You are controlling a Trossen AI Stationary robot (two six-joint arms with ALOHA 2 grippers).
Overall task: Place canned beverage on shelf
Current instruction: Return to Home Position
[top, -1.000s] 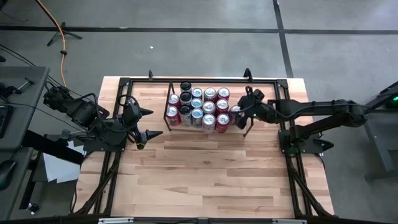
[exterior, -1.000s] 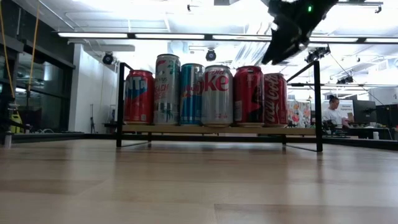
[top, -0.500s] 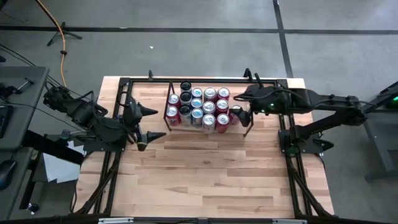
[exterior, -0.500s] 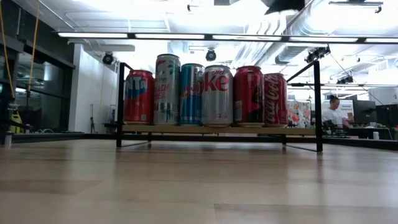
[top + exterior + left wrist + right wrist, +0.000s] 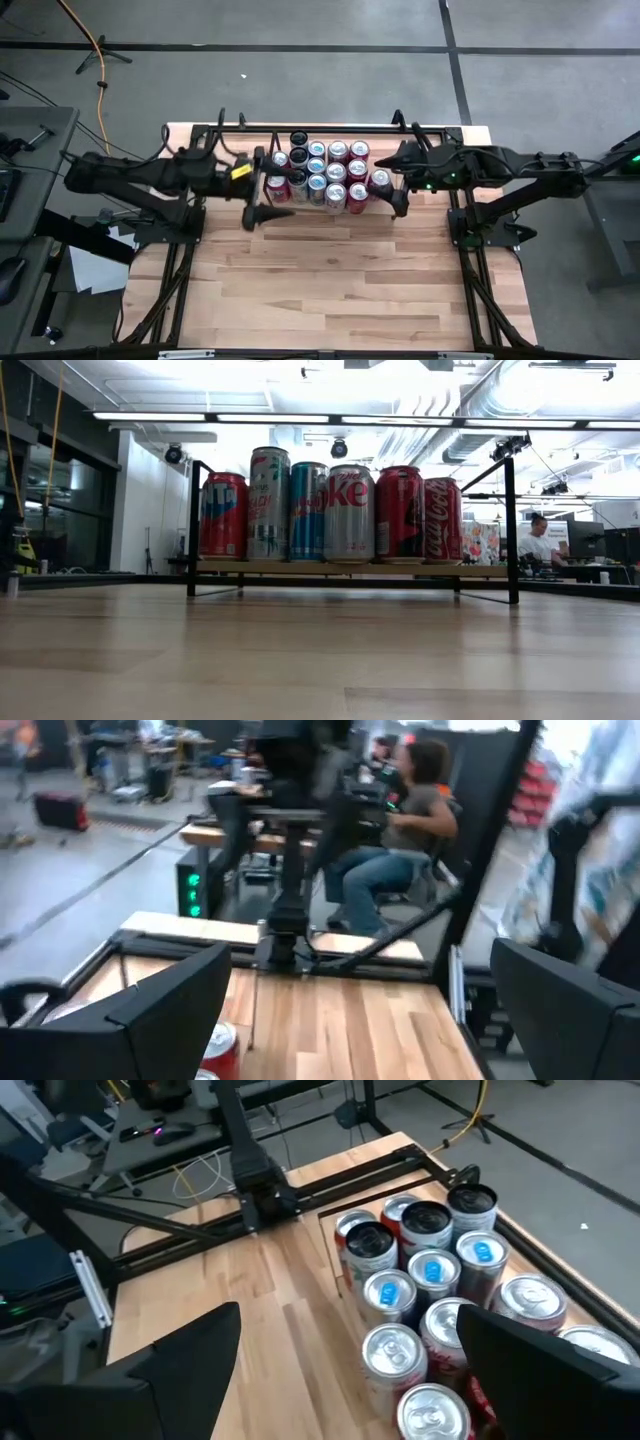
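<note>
Red, silver and blue cans [image 5: 320, 172] crowd the shelf [image 5: 377, 150] at the desk's [image 5: 330, 270] far edge in the high view. No can stands on bare wood, so placing looks finished and only parking the arms remains. The left hand [image 5: 270, 186] hovers at the shelf's left end, the right hand [image 5: 393, 182] at its right end. In the low view, a silver can [image 5: 348, 500] reads "Coke" and a red one [image 5: 442, 520] carries Coca-Cola script. Both wrist views show each hand spread wide, holding nothing.
</note>
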